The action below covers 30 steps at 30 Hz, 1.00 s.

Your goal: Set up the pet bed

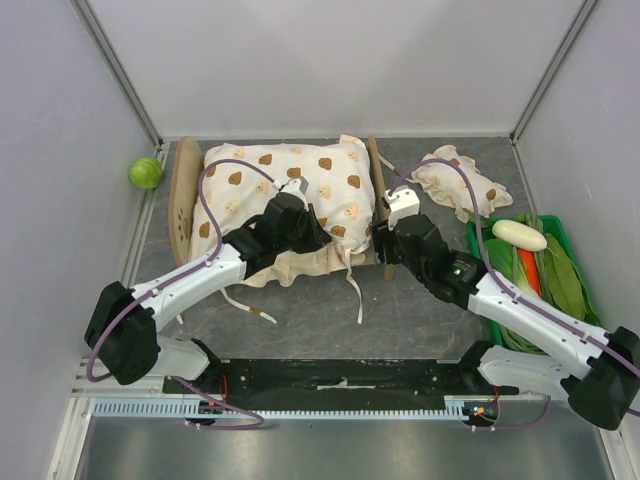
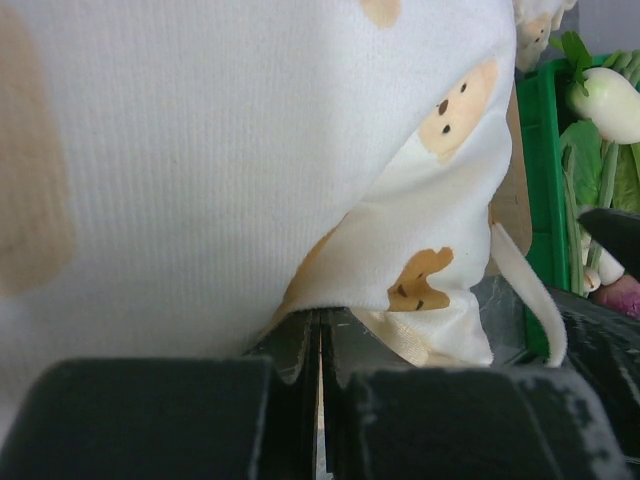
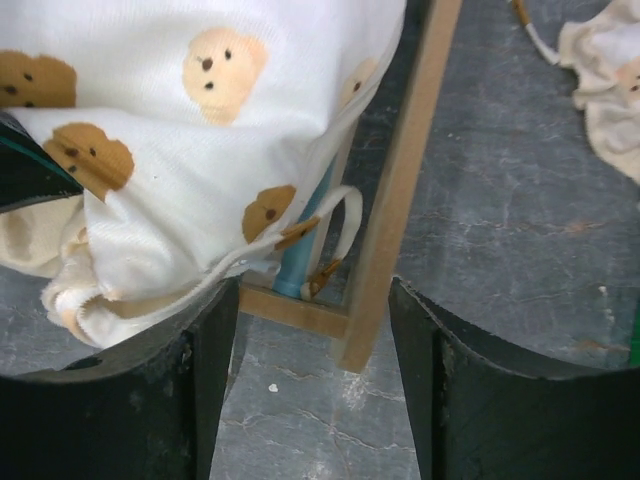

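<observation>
The pet bed lies sideways at the back, its rounded headboard at the left and its footboard at the right. The cream bear-print cushion covers its base. My left gripper is at the cushion's near edge. In the left wrist view it is shut, its tips hidden under a fold of the cushion. My right gripper is open at the bed's near right corner. In the right wrist view it straddles the wooden corner rail, with the cushion and its ties to the left.
The small frilled bear-print pillow lies right of the bed, also in the right wrist view. A green basket of vegetables with a white radish stands at the right. A green ball sits at the back left. Walls enclose three sides.
</observation>
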Each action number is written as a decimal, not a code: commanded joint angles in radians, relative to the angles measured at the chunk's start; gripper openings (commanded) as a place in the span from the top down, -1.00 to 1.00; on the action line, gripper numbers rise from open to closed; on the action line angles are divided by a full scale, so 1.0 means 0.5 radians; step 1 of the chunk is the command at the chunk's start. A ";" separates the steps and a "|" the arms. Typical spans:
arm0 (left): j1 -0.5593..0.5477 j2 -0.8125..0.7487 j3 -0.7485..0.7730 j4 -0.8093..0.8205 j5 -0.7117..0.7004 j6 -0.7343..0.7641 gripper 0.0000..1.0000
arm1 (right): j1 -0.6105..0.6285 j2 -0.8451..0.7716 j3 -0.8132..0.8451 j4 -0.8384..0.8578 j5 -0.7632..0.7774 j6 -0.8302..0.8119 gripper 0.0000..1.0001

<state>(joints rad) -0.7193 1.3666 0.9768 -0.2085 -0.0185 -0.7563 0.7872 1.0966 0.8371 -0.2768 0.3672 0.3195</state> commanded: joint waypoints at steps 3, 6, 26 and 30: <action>0.009 0.025 0.031 0.076 0.000 -0.028 0.96 | -0.013 -0.128 0.050 -0.121 0.250 0.128 -0.44; 0.009 0.022 0.038 0.073 0.003 -0.024 0.96 | -0.022 -0.079 -0.021 -0.134 0.284 0.211 -0.45; 0.012 0.031 0.114 0.037 0.043 -0.003 0.97 | -0.228 0.176 0.084 0.115 -0.356 0.201 1.00; 0.015 0.007 0.120 0.040 -0.040 -0.021 0.96 | 0.023 -0.048 -0.094 0.020 -0.346 0.456 1.00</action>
<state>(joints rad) -0.7189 1.3956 0.9958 -0.2073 0.0002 -0.7559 0.6735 1.2137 0.8181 -0.2901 0.3534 0.4644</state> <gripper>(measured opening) 0.023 0.154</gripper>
